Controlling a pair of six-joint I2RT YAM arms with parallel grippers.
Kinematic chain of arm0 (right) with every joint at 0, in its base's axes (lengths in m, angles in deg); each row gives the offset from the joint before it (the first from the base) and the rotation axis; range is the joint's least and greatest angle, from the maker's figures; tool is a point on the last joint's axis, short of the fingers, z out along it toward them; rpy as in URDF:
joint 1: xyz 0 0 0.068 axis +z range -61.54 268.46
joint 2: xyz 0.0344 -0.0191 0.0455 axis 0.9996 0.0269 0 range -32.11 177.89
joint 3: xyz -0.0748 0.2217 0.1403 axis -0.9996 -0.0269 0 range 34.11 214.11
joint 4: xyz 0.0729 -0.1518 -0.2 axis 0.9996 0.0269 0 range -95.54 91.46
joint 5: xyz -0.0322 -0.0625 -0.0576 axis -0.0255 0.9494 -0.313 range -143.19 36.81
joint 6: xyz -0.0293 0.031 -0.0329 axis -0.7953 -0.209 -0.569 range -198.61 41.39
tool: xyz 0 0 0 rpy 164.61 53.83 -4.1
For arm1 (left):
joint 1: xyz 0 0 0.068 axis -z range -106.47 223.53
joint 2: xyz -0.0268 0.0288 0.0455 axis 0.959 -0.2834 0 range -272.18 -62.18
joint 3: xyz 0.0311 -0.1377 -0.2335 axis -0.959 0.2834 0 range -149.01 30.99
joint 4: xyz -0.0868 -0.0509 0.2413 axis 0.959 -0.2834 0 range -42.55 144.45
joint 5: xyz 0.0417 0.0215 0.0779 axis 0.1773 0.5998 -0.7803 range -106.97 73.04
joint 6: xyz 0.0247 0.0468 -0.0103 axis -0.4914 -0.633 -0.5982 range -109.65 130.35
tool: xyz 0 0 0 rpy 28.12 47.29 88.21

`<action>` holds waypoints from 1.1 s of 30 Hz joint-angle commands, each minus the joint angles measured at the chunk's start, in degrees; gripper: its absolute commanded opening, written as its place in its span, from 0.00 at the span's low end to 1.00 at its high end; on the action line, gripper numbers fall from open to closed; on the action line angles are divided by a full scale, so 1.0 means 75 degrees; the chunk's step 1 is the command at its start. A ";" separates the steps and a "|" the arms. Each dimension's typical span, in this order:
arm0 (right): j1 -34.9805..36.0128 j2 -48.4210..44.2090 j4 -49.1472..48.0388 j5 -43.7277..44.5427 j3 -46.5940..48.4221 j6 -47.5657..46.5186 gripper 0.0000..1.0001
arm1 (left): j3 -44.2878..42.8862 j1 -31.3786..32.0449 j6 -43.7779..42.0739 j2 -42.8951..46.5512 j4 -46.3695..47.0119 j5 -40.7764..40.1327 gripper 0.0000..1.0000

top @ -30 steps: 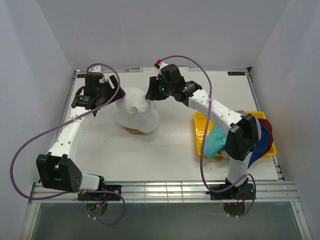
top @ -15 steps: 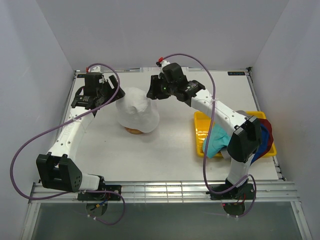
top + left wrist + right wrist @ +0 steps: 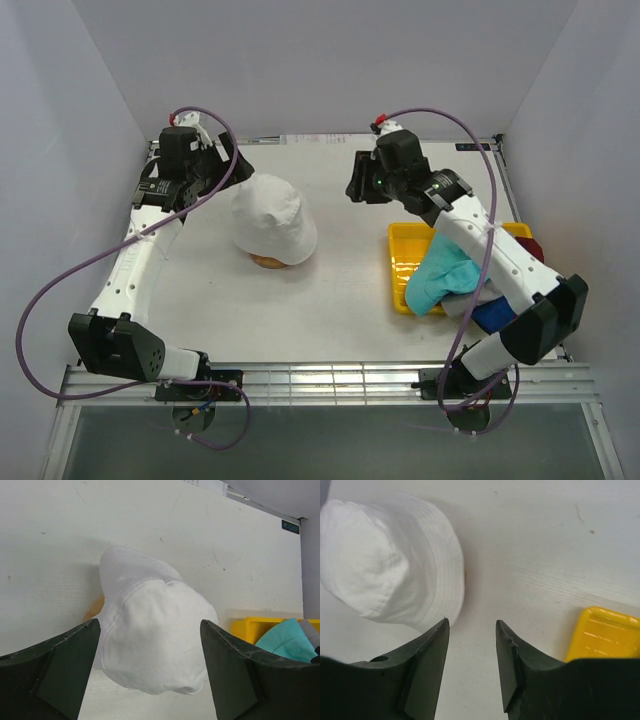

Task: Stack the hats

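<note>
Left gripper gapes wide, right gripper narrower, both empty; only overhead catches the blue hat at the desk's right edge.

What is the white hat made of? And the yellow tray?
The white hat looks like soft, matte woven cloth, maybe cotton: it shows stitched seams and floppy folds. The yellow tray looks like smooth, slightly shiny hard plastic, with a rounded moulded rim.

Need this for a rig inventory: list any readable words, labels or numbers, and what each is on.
Nothing is legible.
Dark label at the table's far right corner: lettering too small to read.
White sticker on the table's far edge: blurred, unreadable.
</note>
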 commanded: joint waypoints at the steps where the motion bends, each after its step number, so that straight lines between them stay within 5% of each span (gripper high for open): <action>1: -0.0264 -0.0983 0.1069 0.1054 -0.0746 0.0068 0.49 | -0.0494 0.0002 -0.0039 -0.0004 -0.0045 0.0450 0.93; 15: -0.1987 -0.4043 0.3519 0.2615 -0.3537 0.1052 0.71 | -0.0999 0.0002 0.0172 0.0265 0.0108 0.1938 0.93; 23: -0.2666 -0.3939 0.4317 0.3834 -0.3514 0.1135 0.75 | -0.0672 0.0026 0.0372 0.0488 0.0342 0.2302 0.93; 33: -0.4167 -0.3505 0.3205 0.2969 -0.3642 -0.0001 0.73 | -0.0496 0.0026 0.0395 0.0593 0.0389 0.2396 0.93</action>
